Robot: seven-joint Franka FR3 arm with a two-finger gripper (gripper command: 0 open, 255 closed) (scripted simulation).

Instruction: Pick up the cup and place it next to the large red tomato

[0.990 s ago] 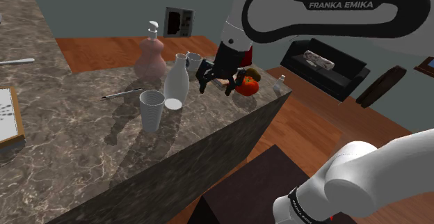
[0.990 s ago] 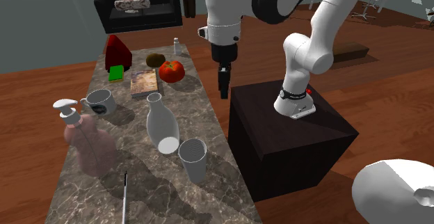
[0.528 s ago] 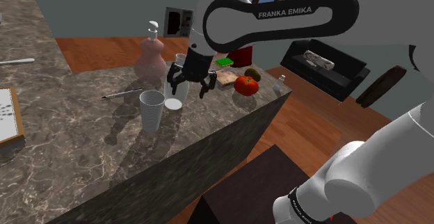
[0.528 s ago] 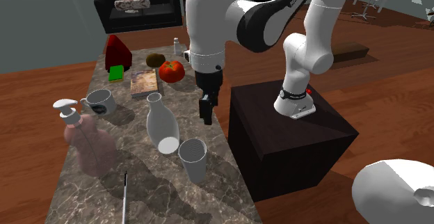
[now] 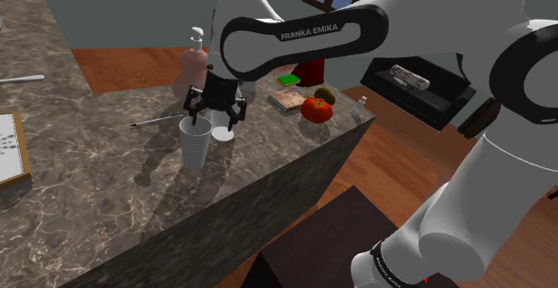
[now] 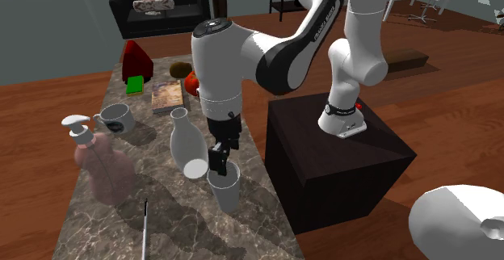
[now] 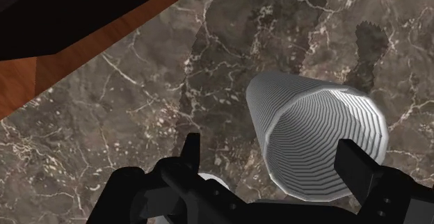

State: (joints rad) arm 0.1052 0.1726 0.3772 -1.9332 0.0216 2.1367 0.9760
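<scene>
Fig.: pale ribbed cup (image 5: 196, 143), upright on the dark marble tabletop (image 5: 98, 188), w/ the end effector (image 5: 215, 114) hanging just above its rim. We see the two black fingers (image 7: 351, 165) standing apart, clamped on nothing. In the wrist view we note that the cup's open mouth sits off-centre under the end effector, i.e. one finger overlaps the rim while the other hangs over bare tabletop. Whether that finger touches the rim we cannot tell. Just beside the end effector, and just beside the cup, stands a white bottle-shaped vase (image 6: 186, 136). Well apart from the end effector, toward the tabletop's far end, we find the large red tomato (image 5: 316, 109), w/ a book (image 5: 288, 101) just beside it & a small brown fruit (image 5: 325, 93) behind it. Beyond the vase from the end effector we mark a pink pump bottle (image 6: 95, 165) & a white mug (image 6: 117, 119), both upright. A thin utensil (image 5: 157, 120) lies flat on the tabletop near the cup, on the side of the end effector away from the tomato. The arm's stand, a dark box (image 6: 331, 169), sits beside the tabletop on a wood floor (image 6: 452, 121).
</scene>
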